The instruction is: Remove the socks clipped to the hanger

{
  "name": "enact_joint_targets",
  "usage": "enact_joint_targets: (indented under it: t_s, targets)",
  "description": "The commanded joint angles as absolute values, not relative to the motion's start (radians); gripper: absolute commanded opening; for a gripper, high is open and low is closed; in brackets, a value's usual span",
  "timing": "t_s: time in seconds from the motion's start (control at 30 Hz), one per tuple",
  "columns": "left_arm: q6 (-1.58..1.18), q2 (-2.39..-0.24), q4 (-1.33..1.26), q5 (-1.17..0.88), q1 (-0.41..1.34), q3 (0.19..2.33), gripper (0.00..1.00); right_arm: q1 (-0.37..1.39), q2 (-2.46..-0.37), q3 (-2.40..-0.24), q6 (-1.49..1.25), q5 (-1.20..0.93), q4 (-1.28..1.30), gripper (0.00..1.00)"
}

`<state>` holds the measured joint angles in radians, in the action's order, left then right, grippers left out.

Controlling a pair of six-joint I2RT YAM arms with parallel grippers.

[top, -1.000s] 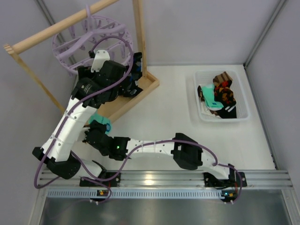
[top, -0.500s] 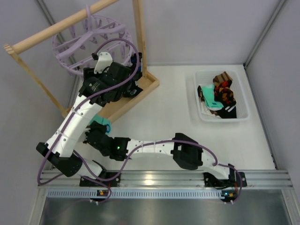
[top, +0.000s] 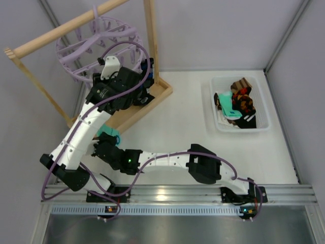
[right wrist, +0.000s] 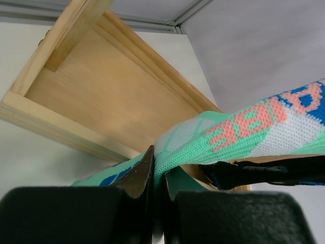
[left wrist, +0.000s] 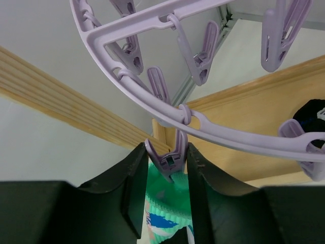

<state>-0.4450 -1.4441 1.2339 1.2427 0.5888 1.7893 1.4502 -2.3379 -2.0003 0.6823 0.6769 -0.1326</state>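
Observation:
The lavender hanger (top: 91, 38) hangs from the wooden rod, and its ring (left wrist: 244, 140) curves across the left wrist view. My left gripper (left wrist: 167, 152) is shut on the top ends of one dangling clip (left wrist: 170, 158), a finger pressing each side. That clip bites the cuff of a teal-mint sock (left wrist: 167, 195) hanging below it. My right gripper (right wrist: 158, 157) is shut on the same sock (right wrist: 244, 127) lower down, by the frame's base; in the top view the sock (top: 108, 134) peeks out there. Part of a black sock (left wrist: 312, 109) shows at the right.
A wooden rod frame (top: 150, 35) with a flat base board (top: 152, 99) carries the hanger. A white basket (top: 216, 81) at the right holds several removed socks (top: 238, 104). Grey walls close in at the left and back.
My left gripper's fingers have closed from wide apart onto the clip, and the left arm has shifted slightly right and towards the hanger. The right gripper stays shut on the sock.

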Motion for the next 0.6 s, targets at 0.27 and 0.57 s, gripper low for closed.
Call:
enact_joint_targets:
  t_s: [0.27, 0.57]
  targets:
    - [-0.456, -1.467, 1.232, 1.236, 0.569, 1.798, 0.13, 1.516, -2.226, -1.954, 0.69, 0.606, -0.218, 0.0]
    - [-0.453, -1.434, 1.232, 1.178, 0.569, 1.825, 0.18, 1.509, -1.949, -1.502, 0.484, 0.675, -0.357, 0.0]
